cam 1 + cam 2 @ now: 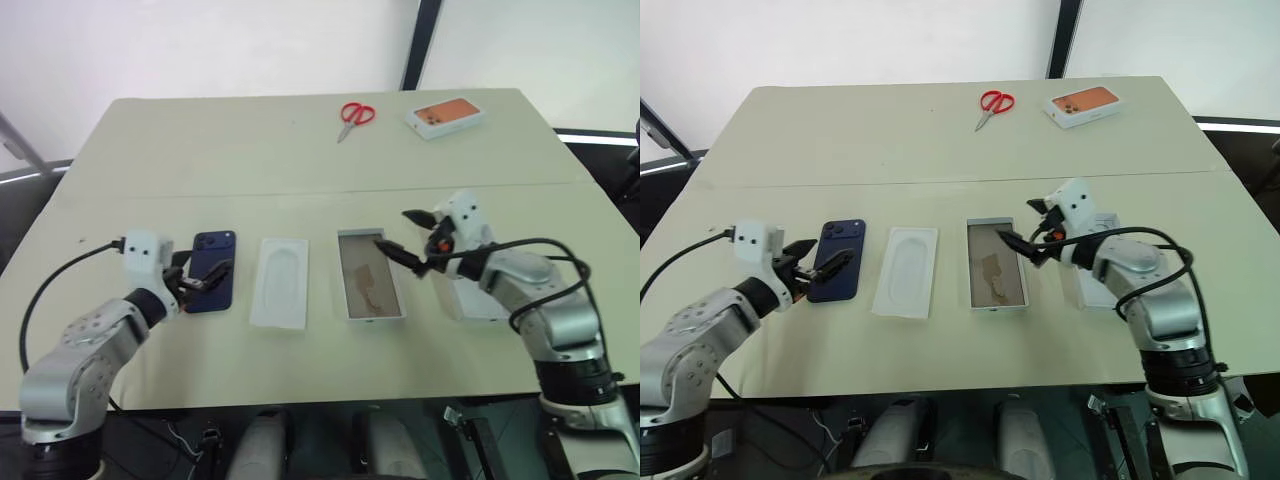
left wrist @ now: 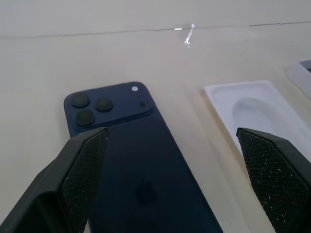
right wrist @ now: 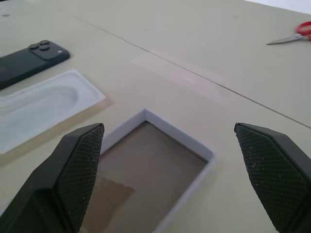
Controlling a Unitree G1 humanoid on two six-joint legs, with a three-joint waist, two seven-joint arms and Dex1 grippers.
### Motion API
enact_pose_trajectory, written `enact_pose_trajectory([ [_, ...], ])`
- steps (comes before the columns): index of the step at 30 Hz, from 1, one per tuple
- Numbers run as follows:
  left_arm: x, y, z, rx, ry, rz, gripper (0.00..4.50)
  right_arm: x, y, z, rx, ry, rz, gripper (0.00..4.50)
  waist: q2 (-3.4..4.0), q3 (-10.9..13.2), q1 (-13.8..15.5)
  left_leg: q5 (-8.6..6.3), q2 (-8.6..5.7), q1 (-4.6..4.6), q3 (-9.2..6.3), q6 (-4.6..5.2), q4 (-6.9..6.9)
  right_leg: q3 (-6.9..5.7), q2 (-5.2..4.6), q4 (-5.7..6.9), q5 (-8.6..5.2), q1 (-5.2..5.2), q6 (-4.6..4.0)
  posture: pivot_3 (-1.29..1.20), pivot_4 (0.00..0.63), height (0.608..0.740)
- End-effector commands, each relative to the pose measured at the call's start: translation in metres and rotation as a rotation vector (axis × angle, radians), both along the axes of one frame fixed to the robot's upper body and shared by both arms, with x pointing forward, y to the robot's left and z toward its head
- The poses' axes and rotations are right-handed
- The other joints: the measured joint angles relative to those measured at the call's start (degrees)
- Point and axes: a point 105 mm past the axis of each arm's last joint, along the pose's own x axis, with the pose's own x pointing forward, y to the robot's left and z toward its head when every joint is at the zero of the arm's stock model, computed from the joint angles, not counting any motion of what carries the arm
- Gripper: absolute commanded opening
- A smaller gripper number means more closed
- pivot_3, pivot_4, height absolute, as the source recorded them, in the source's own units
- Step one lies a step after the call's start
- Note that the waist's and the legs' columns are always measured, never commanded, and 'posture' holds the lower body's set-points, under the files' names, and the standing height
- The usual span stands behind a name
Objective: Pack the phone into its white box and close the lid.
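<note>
The dark blue phone lies back up on the table at the left, its camera cluster at the far end. My left gripper hovers open over the phone's near half, one finger on each side. The white box lies open in the middle and shows a brownish floor. My right gripper is open above the box's far right corner. A white piece that looks like the lid lies to the right of the box, partly hidden under my right arm.
A flat white insert with an oval recess lies between the phone and the box. Red scissors and a box with an orange phone picture sit at the far edge of the table.
</note>
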Motion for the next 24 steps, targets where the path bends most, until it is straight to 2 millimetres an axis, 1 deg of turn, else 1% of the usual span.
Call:
enact_pose_trajectory([
  [1, 0.004, -0.022, 0.009, -0.055, 0.086, -0.035, 4.48, -0.015, 0.026, 0.019, 0.000, -0.075, 0.100, 4.50, -0.02, -0.01, 0.07, 0.00, -0.01, -0.03, -0.06, 0.00, 0.04, -0.05, 0.00, 0.02, 0.00, -0.01, 0.00, 0.00, 0.150, 0.740],
  [4, 0.005, -0.035, 0.008, -0.116, 0.155, -0.060, 4.48, -0.031, 0.041, 0.011, -0.038, -0.065, 0.179, 4.50, -0.04, -0.02, -0.23, 0.00, -0.05, -0.04, -0.05, 0.00, 0.06, -0.09, -0.01, 0.01, 0.00, -0.01, 0.02, 0.00, 0.150, 0.740],
  [6, 0.004, -0.043, 0.007, -0.129, 0.198, -0.089, 4.48, -0.035, 0.044, 0.008, -0.047, -0.059, 0.196, 4.50, -0.04, -0.02, -0.41, 0.00, -0.04, -0.03, -0.04, 0.01, 0.03, -0.08, 0.02, 0.01, -0.01, -0.02, 0.02, 0.00, 0.150, 0.740],
  [11, 0.003, -0.048, -0.004, -0.107, 0.316, -0.090, 4.48, -0.035, 0.045, 0.008, -0.046, -0.057, 0.192, 4.50, -0.04, -0.02, -0.27, 0.02, -0.02, 0.02, -0.05, -0.02, 0.03, -0.08, 0.06, 0.08, 0.00, -0.03, 0.01, 0.00, 0.150, 0.740],
  [17, 0.002, -0.050, -0.008, -0.137, 0.356, -0.091, 4.48, -0.034, 0.046, 0.007, -0.053, -0.058, 0.199, 4.50, -0.04, -0.02, -0.22, 0.02, -0.04, 0.01, -0.05, -0.04, 0.02, -0.07, 0.04, 0.03, -0.01, -0.02, 0.01, 0.00, 0.150, 0.740],
  [20, 0.001, -0.058, -0.007, -0.197, 0.358, -0.133, 4.48, -0.034, 0.045, 0.006, -0.063, -0.057, 0.202, 4.50, -0.04, -0.02, -0.18, 0.02, -0.04, 0.01, -0.05, -0.04, 0.02, -0.06, 0.02, 0.03, -0.01, -0.02, 0.01, 0.00, 0.150, 0.740],
  [21, 0.001, -0.059, -0.006, -0.219, 0.359, -0.143, 4.22, -0.033, 0.045, 0.006, -0.065, -0.058, 0.203, 4.50, -0.04, -0.02, -0.17, 0.02, -0.04, 0.01, -0.04, -0.04, 0.02, -0.06, 0.02, 0.02, -0.01, -0.02, 0.01, 0.00, 0.150, 0.740],
  [23, 0.001, -0.061, -0.005, -0.260, 0.357, -0.149, 3.58, -0.033, 0.046, 0.005, -0.065, -0.057, 0.205, 4.50, -0.04, -0.02, -0.11, 0.02, -0.04, 0.01, -0.04, -0.04, 0.02, -0.06, 0.02, 0.02, -0.01, -0.02, 0.01, 0.00, 0.150, 0.740],
  [24, 0.001, -0.061, -0.005, -0.268, 0.358, -0.148, 3.14, -0.033, 0.046, 0.005, -0.065, -0.057, 0.206, 4.50, -0.05, -0.02, -0.09, 0.02, -0.05, 0.00, -0.05, -0.04, 0.03, -0.06, 0.01, 0.02, -0.01, -0.02, 0.01, 0.00, 0.150, 0.740],
])
